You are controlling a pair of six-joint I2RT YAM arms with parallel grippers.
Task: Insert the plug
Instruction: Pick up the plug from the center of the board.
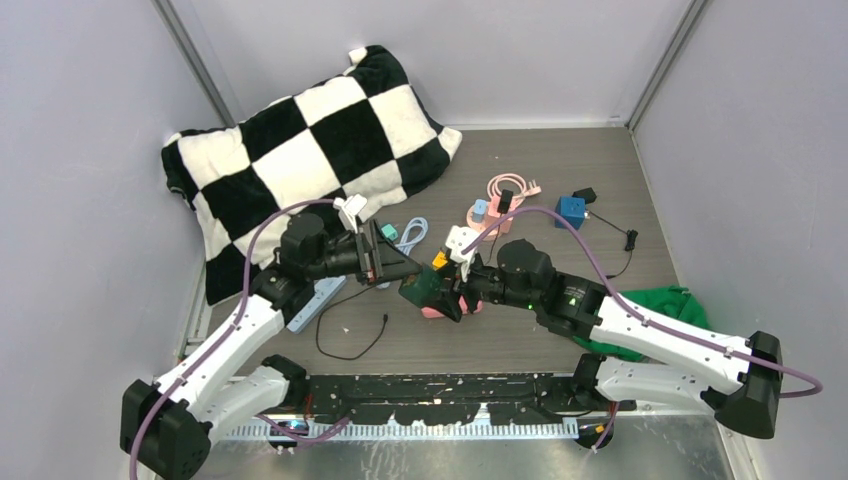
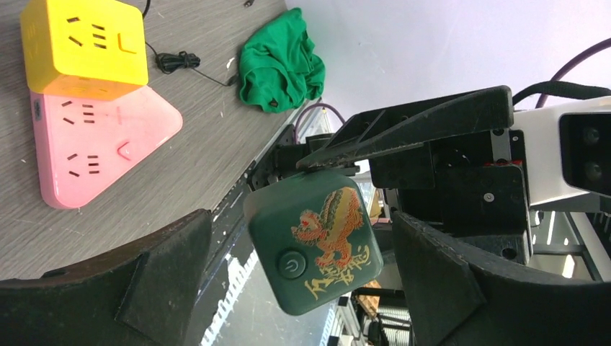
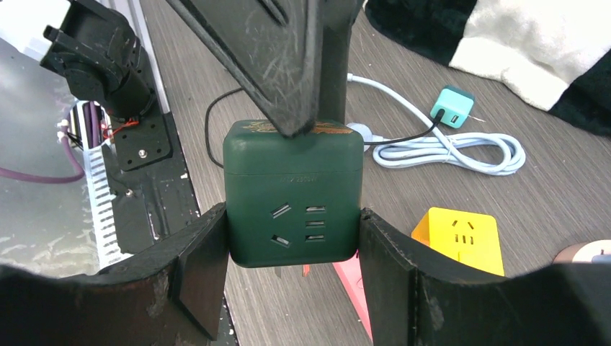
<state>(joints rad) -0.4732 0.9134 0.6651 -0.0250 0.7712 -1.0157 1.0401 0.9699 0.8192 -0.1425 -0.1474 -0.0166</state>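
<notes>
Grey wood-grain table (image 1: 560,330), walled by pale panels, carries the work. The right gripper (image 3: 292,216) clamps the dark green cube socket (image 3: 292,180) by two opposite sides, raised off the table near its middle, outlet face toward that wrist camera. The left gripper (image 2: 299,223) straddles the cube, fingers wide, holding nothing. No plug is gripped; a black cable (image 1: 350,348) lies loose by the front edge. Hold the cube steady, keep the outlets unobstructed, and align the prongs squarely before pressing.
</notes>
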